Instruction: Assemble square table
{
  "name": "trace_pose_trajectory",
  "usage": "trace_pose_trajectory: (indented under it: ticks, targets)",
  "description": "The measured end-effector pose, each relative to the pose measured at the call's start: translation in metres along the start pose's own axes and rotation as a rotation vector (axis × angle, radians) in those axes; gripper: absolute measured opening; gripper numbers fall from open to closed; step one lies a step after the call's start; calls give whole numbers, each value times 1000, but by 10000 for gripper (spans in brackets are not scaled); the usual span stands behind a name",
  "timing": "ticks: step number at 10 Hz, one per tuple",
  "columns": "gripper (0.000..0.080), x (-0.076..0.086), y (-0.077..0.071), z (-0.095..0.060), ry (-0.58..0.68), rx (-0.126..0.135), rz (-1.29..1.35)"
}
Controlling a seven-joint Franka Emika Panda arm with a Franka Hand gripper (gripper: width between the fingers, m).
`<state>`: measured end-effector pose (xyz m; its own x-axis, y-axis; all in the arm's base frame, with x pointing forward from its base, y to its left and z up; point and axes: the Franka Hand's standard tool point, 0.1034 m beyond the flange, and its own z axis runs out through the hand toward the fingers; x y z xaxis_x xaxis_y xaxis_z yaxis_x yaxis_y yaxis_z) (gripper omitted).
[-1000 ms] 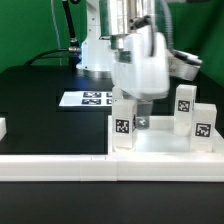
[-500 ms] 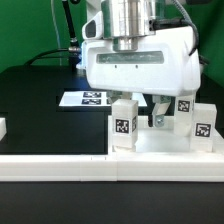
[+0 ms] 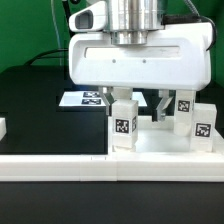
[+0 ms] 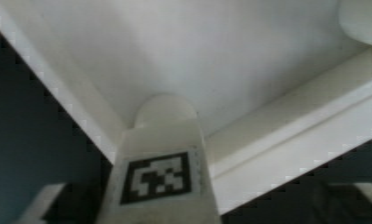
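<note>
Hand released, fingers spread wide on either side of an upright leg, gripping nothing. Leg standing on the white top near the tabletop's front edge, two more legs upright just beyond. Marker board flat farther back.

A black desk is spreading across the scene; the marker board is lying flat on it toward the back; a long white bar is running along its near edge; a small white piece is sitting at the exterior view's left edge; a green backdrop is standing behind.
</note>
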<state>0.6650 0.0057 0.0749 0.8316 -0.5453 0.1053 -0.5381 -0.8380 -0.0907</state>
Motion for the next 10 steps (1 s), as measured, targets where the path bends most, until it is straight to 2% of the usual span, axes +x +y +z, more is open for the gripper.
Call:
trace_pose_trajectory:
  ticks: [1,2,3,7,8,10]
  targets:
    - [439,0,0,0,0,0,5]
    - [439,0,4,1,-3,-6,78]
    - [300,1,7,1,-2,-9,149]
    - [298,1,6,1,-6,-7,430]
    - [298,0,4,2,-26,-5,649]
    - [295,3,2,3,-70,38,1020]
